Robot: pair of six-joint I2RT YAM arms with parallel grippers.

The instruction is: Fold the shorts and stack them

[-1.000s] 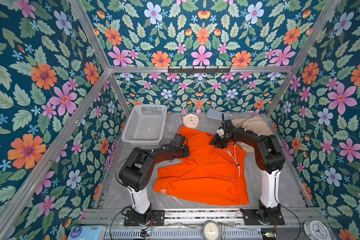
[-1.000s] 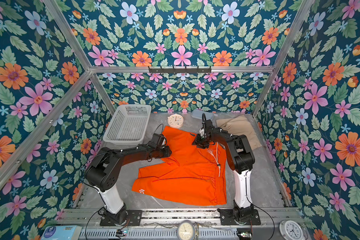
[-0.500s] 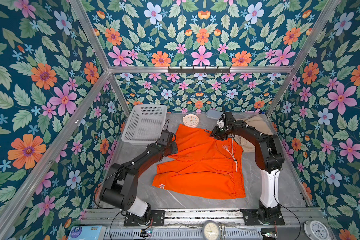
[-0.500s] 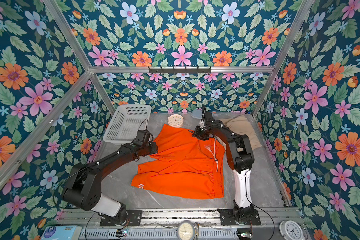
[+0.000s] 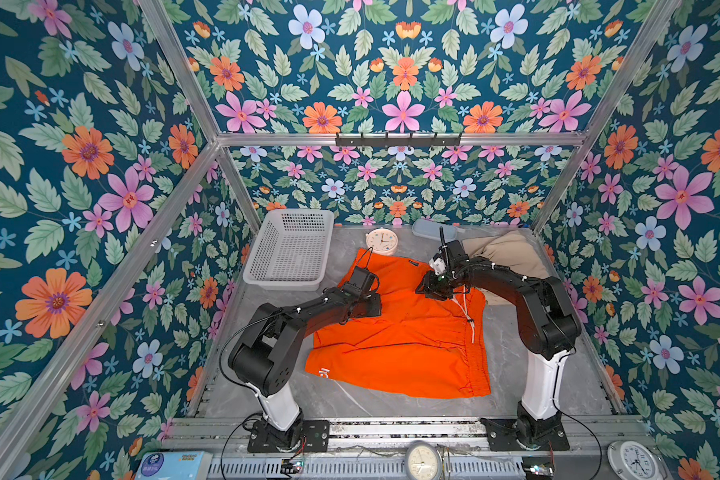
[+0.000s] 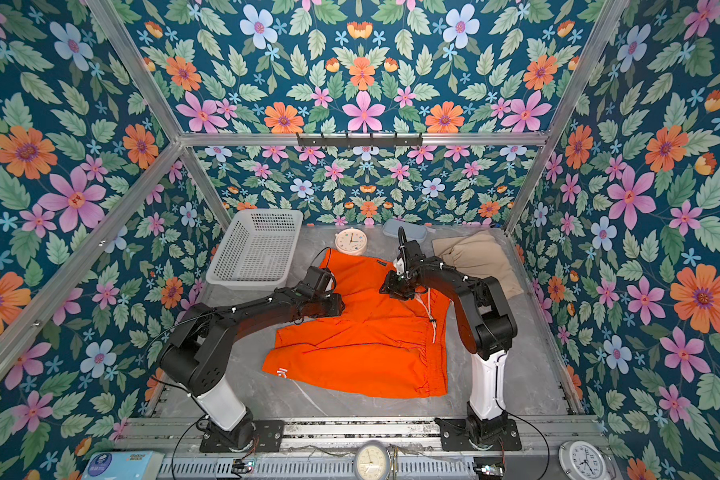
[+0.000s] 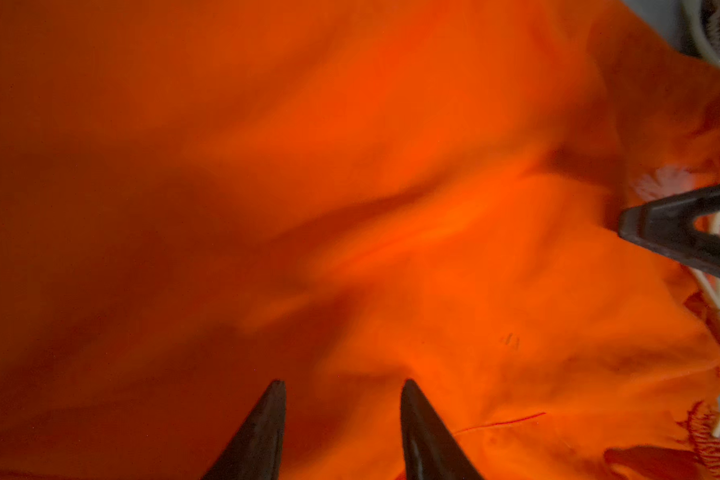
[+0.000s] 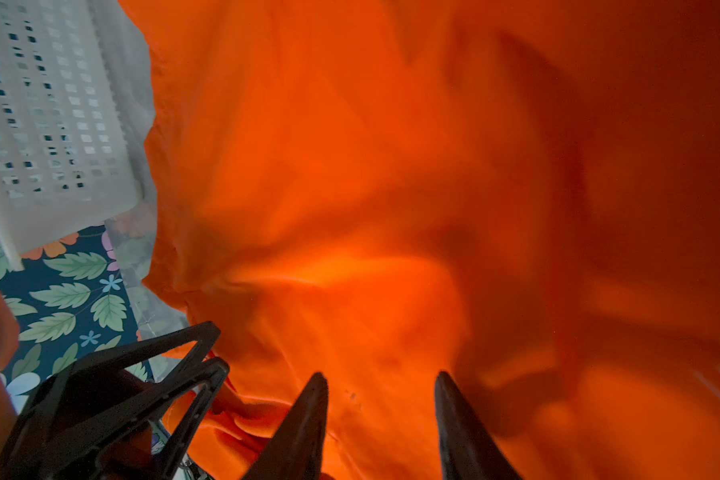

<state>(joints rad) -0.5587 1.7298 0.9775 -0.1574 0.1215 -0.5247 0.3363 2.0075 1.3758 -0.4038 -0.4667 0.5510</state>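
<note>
Drawn in from the hem, left gripper [image 5: 376, 302], jaws half-spread and empty, sits at 10 o'clock on the orange shorts [image 5: 395, 345]; right gripper [image 5: 429, 289], likewise spread with nothing visibly pinched, sits at 1 o'clock. Flattening seems underway; next, both must pinch the near edge and fold toward 12. They lie rumpled at centre; beige shorts [image 5: 508, 257] bunch at 1 o'clock.

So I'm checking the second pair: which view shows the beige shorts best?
A top view: the beige shorts lie bunched at the back right, partly behind the right arm; both top views show that. The wrist views show orange shorts, no clear beige.
</note>
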